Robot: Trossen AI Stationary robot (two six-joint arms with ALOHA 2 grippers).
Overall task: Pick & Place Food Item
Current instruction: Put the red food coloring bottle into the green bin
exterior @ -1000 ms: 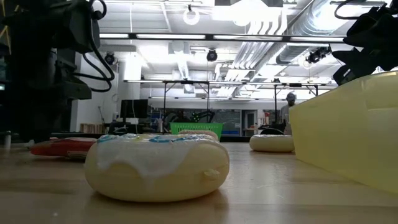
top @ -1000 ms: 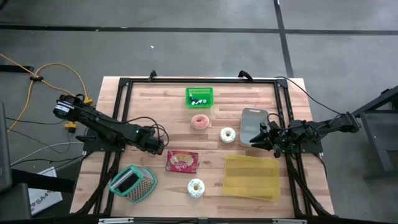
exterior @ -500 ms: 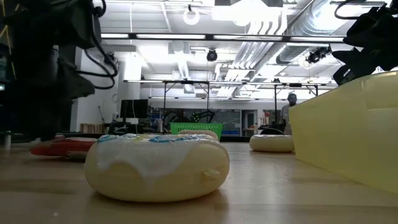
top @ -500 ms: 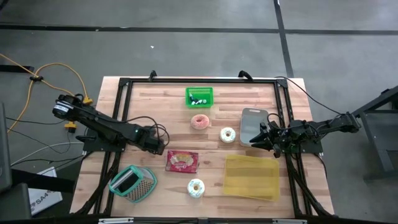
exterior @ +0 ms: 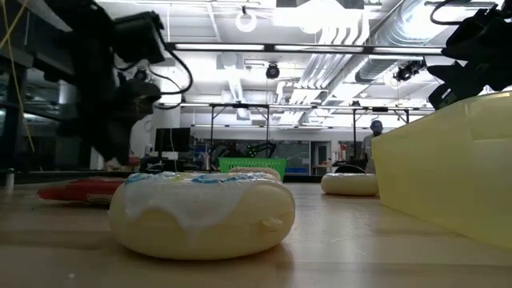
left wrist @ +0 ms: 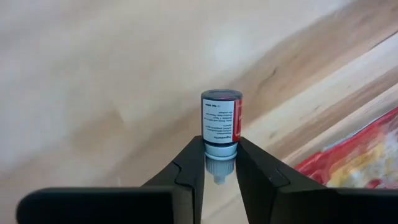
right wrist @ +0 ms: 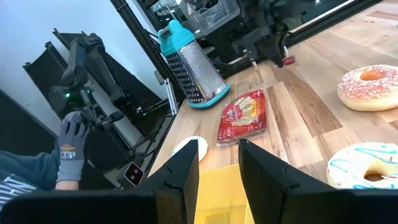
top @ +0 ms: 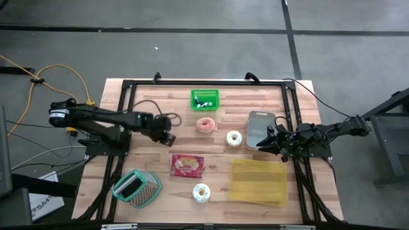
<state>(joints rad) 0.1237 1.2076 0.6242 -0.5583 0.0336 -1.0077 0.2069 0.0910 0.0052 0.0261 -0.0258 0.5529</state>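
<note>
Carrying a small white-capped bottle with a white label point(left wrist: 221, 127), the left gripper point(left wrist: 219, 163) is pinching it between its fingers above the wooden table point(top: 160, 108), near the red snack packet point(top: 187, 165). Next comes finding a drop spot. The right gripper point(right wrist: 217, 163) is idling with fingers apart above the grey container's edge.

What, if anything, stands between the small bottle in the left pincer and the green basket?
Nothing visible: bare tabletop lies between the small bottle and the green basket; the pink donut sits just beside that path.
</note>
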